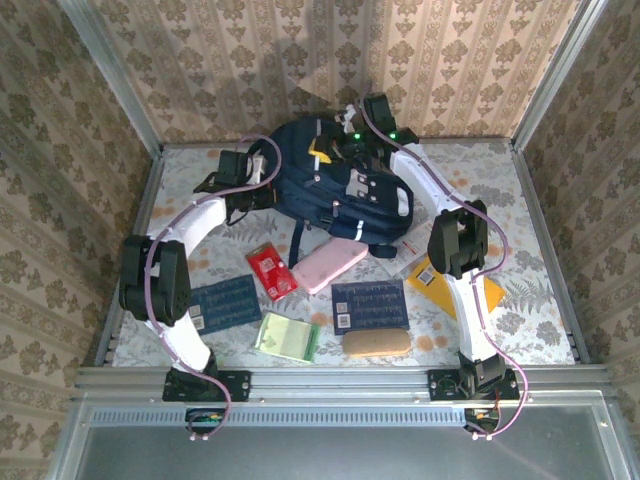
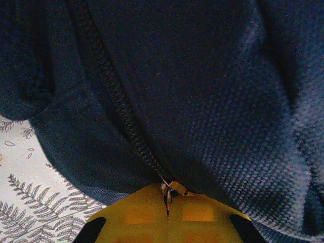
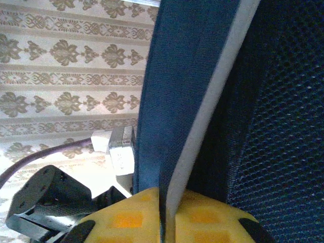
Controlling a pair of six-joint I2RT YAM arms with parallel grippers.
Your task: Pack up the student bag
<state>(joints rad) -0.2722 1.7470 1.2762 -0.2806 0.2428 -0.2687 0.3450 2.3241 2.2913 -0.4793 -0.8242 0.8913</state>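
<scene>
The student bag (image 1: pixel 335 190), dark navy with white trim, lies at the back middle of the table. My left gripper (image 1: pixel 266 186) is at the bag's left side. In the left wrist view its yellow fingers (image 2: pixel 136 212) are shut on the small metal zipper pull (image 2: pixel 171 188) at the end of a dark zipper (image 2: pixel 116 96). My right gripper (image 1: pixel 352 140) is at the bag's top, near the back wall. Its yellow fingers (image 3: pixel 126 217) are slightly open around a navy fabric edge with a white stripe (image 3: pixel 202 131); dark mesh (image 3: pixel 283 126) lies to its right.
In front of the bag lie a red packet (image 1: pixel 271 270), a pink case (image 1: pixel 331 265), two navy booklets (image 1: pixel 224 303) (image 1: pixel 369 303), a green packet (image 1: pixel 288 336), a tan pouch (image 1: pixel 376 343) and a yellow envelope (image 1: pixel 448 288). Patterned walls close in the table on three sides.
</scene>
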